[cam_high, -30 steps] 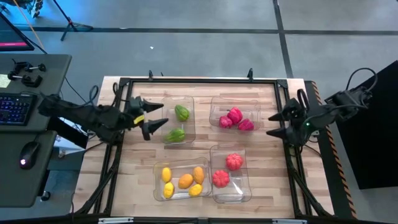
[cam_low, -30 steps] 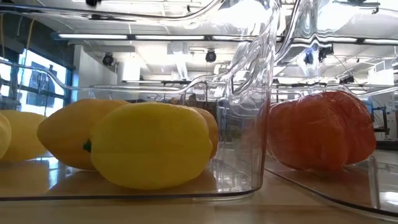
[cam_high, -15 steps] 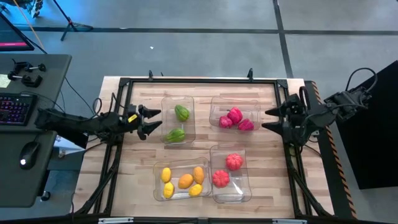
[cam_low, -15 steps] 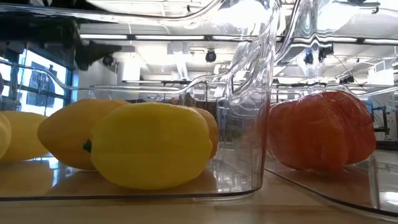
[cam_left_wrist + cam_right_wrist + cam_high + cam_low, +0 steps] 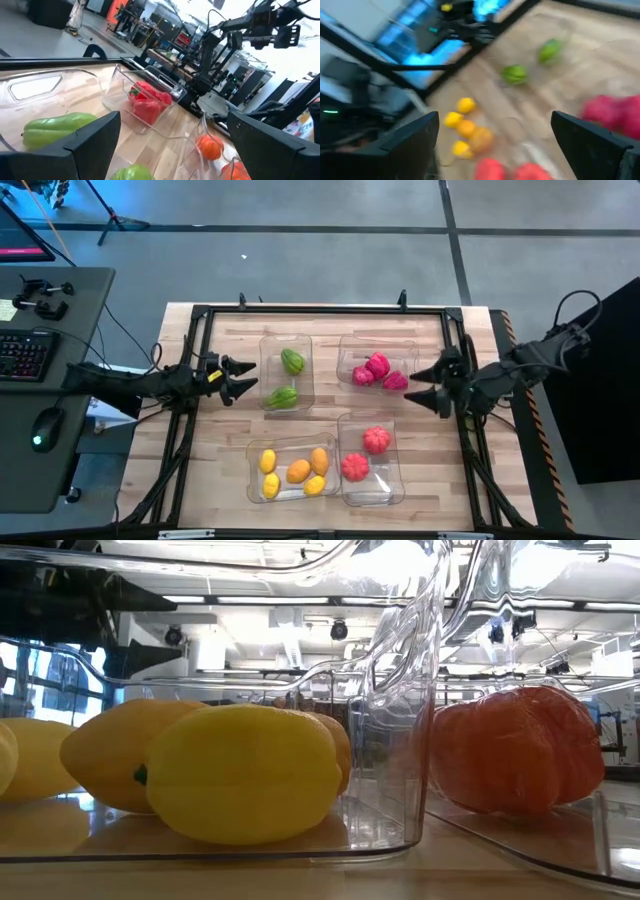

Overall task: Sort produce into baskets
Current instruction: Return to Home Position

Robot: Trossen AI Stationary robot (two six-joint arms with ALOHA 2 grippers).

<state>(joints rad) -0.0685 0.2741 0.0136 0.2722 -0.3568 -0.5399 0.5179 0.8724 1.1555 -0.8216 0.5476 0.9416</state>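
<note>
Four clear baskets stand on the wooden table. The far-left basket (image 5: pixel 285 368) holds two green pieces (image 5: pixel 59 128), the far-right basket (image 5: pixel 378 363) holds red-pink pieces (image 5: pixel 378 370), the near-left basket (image 5: pixel 292 468) holds yellow and orange pieces (image 5: pixel 240 775), and the near-right basket (image 5: pixel 368 460) holds two red pieces (image 5: pixel 376 439). My left gripper (image 5: pixel 250 376) stands open and level, just left of the green basket. My right gripper (image 5: pixel 418 385) is open, right of the red-pink basket, pointing slightly down. Nothing lies between the fingers of either.
A black frame (image 5: pixel 320 310) runs round the table's far and side edges. Bare wood lies between the baskets and along the near edge (image 5: pixel 210 480). A desk with a keyboard (image 5: pixel 25 355) and mouse stands off the table's left side.
My left gripper has sunk and drawn back a little toward the table's left edge, rolling somewhat, and stays open. My right gripper has moved toward the red-pink basket and tipped further down, still open. No produce has moved.
</note>
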